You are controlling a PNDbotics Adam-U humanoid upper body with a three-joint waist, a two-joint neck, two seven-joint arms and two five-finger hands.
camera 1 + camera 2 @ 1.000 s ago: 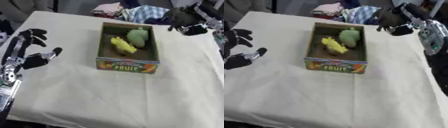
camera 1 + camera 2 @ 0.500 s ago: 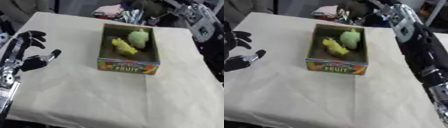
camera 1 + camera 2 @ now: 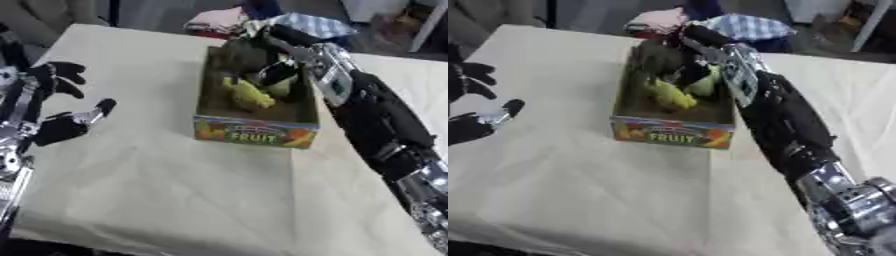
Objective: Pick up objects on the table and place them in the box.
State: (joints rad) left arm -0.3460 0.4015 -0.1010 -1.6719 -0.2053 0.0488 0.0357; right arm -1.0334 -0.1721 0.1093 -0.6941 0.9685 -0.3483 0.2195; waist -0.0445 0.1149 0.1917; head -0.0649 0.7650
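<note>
Right hand (image 3: 249, 60) blurs over the box (image 3: 254, 131) — its fingers unreadable — hiding most of the green thing (image 3: 282, 89).

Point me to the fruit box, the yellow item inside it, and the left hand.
fruit box (image 3: 255, 133), left eye view, on its printed front wall.
yellow item (image 3: 249, 94), left eye view, on its middle, inside the box.
left hand (image 3: 58, 129), left eye view, on the palm, at the table's left edge.

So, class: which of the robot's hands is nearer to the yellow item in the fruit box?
The right hand. It reaches into the box, right over the yellow item. The left hand rests over the table, well off to the box's left.
</note>
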